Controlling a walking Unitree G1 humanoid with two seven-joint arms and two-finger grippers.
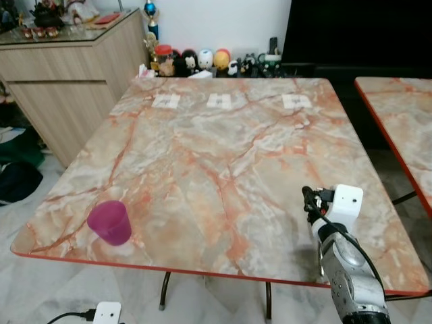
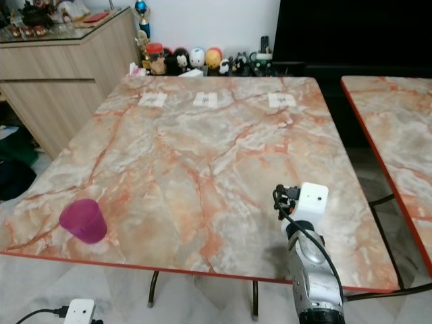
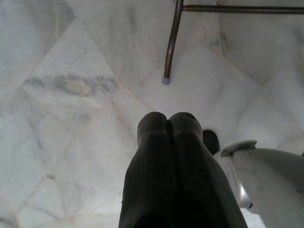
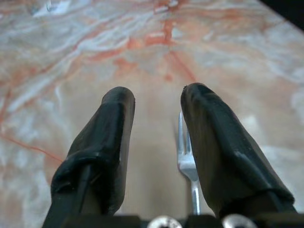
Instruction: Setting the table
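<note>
A steel fork (image 4: 187,161) lies on the marble table (image 1: 223,135), tines pointing away. My right gripper (image 4: 156,95) hovers just over it, open, with the fork in the gap close to one finger (image 4: 213,142). In the eye views my right arm (image 1: 344,263) reaches over the table's front right part. A pink plastic cup (image 1: 109,221) stands upright at the front left corner, far from that arm. My left gripper (image 3: 167,118) hangs shut and empty over the pale floor.
Three white squares (image 1: 221,100) lie in a row along the table's far edge. A second marble table (image 1: 398,115) stands to the right across a narrow gap. A wooden cabinet (image 1: 67,74) is at the left, figurines (image 1: 196,61) behind. A metal table leg (image 3: 171,42) is near my left gripper.
</note>
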